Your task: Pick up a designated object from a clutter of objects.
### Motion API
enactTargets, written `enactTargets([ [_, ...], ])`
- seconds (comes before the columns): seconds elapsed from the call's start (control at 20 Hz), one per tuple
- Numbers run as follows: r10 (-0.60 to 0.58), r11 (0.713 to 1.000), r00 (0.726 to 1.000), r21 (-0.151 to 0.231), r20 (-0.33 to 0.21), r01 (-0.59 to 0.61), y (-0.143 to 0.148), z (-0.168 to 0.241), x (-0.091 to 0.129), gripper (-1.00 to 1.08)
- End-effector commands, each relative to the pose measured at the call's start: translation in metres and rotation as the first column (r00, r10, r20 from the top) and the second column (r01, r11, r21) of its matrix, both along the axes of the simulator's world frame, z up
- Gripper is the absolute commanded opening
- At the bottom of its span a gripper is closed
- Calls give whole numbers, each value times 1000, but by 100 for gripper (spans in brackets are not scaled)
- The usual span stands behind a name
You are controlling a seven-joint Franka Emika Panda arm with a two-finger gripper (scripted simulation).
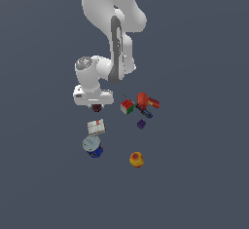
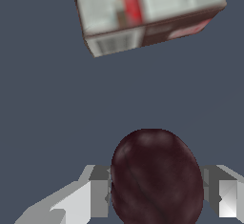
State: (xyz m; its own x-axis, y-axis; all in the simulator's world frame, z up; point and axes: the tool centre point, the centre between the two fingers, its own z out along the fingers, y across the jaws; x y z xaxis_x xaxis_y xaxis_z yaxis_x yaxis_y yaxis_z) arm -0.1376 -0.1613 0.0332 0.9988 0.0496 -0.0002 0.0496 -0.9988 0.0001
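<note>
One arm bent low; gripper (image 2: 157,189) clamped on the maroon lump (image 2: 156,178); white-red box (image 2: 147,13) nearby

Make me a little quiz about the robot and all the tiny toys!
1. True or false: the gripper has a finger on each side of the dark maroon lump.
2. What sits nearest the colourful cube: A) red-orange tool, B) blue clock, C) yellow-orange ball?
3. What colour is the stripe on the white box?

Key: 1 true; 2 A; 3 red.
</note>
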Motion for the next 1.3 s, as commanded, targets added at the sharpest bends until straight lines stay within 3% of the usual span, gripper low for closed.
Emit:
enactTargets([
  [0.0, 0, 1000, 1000, 0, 1, 0, 1, 2, 0, -100],
  [0.55, 0, 1000, 1000, 0, 1, 0, 15, 43, 2, -100],
  [1.25, 0, 1000, 1000, -3, 0, 0, 52, 152, 6, -100],
])
